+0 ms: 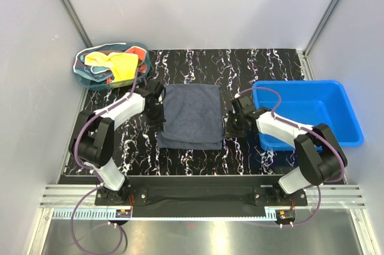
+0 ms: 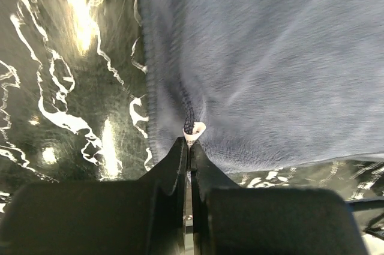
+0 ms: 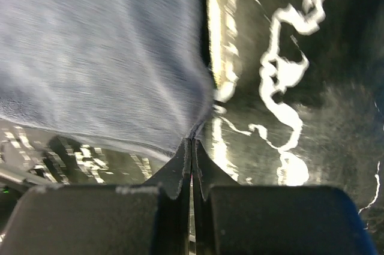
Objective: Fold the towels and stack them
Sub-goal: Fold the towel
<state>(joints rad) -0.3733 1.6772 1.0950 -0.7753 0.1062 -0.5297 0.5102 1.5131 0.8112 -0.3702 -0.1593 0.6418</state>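
One towel out: grey-blue towel [image 1: 191, 116], flat at the middle of the dark marbled surface [image 1: 198, 63], between the two hands.
Lie of towel: sides square to the surface edges; about as wide as deep, so no clear long axis; slightly broader at the near end, where a lower layer peeks out under the top one.
Left hand [image 1: 157, 110]: at the towel's left edge, close to the near corner; in the left wrist view [image 2: 189, 144] closed tight, with the hem [image 2: 270, 57] and a small white tag [image 2: 195, 128] nipped at the tips.
Right hand [image 1: 235, 117]: at the towel's right edge, level with the left; in the right wrist view [image 3: 192, 142] closed tight on a pinch of the towel's edge [image 3: 96, 51].
Other towels: yellow towel [image 1: 114, 63] and orange-red towel [image 1: 141, 53], bundled in the teal basket [image 1: 78, 69] at the far left corner.
Blue bin [image 1: 300, 87]: at the right side of the surface, just beside the right arm.
Hard to make out: both wrist views smeared, weave unreadable; towel cut off by the frame in each; fingertips hidden under the hand bodies from above; prints on the basket towels too small to read; depth of cloth between the fingers not visible.
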